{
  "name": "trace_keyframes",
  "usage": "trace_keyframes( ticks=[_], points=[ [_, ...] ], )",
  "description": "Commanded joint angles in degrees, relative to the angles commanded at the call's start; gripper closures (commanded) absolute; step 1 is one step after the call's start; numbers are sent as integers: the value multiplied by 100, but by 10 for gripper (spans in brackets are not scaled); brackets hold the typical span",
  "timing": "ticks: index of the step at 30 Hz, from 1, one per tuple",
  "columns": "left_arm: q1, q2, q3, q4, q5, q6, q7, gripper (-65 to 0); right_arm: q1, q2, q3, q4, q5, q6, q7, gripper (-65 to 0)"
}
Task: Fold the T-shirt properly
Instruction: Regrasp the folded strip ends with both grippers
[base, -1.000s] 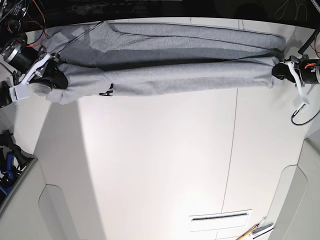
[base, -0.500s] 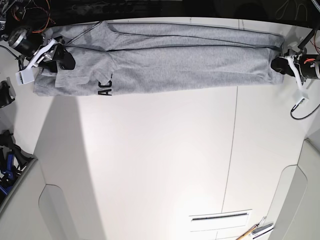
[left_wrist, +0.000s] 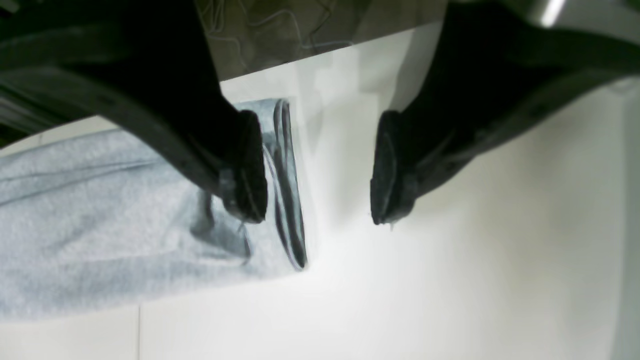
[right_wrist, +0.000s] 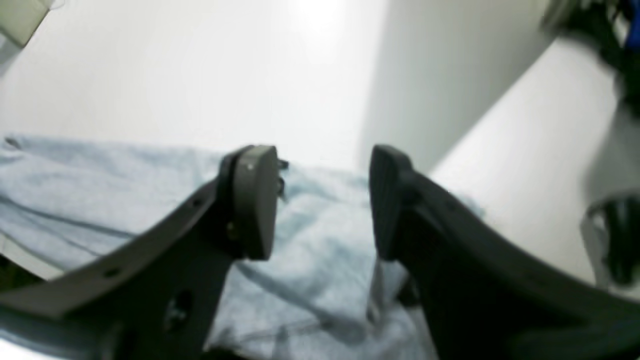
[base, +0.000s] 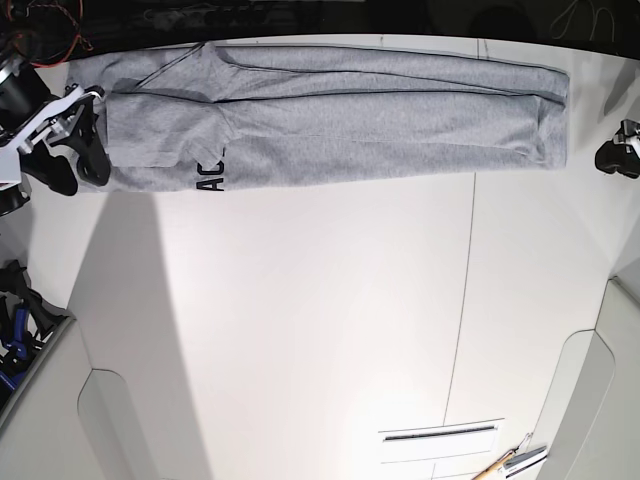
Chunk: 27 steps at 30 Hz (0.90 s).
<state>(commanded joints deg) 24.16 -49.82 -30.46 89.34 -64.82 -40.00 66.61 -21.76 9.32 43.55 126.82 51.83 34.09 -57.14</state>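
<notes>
T-shirt (base: 340, 115) lies folded in a long band across the desk's (base: 320, 320) far edge. We see both end effectors, left (left_wrist: 320, 170) and right (right_wrist: 322, 200), spread wide and gripping nothing, one beside each end.

Left tool (left_wrist: 320, 170): two matte black curved fingers (left_wrist: 245, 165) ending in flat, rounded dark pads; small round holes run along each finger.
Right tool (right_wrist: 322, 200): same black build, grey-looking pad faces.
In base view, white bracket (base: 45, 125) and silver-black motor housing behind right tool; red wires above.
</notes>
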Motion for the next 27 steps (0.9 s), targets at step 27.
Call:
trace_keyframes(
  ticks=[27],
  points=[
    [188,1252,138,-584,-868,0,-85,-453,413,50,-1410,-3377,-699,22,914,0]
  ],
)
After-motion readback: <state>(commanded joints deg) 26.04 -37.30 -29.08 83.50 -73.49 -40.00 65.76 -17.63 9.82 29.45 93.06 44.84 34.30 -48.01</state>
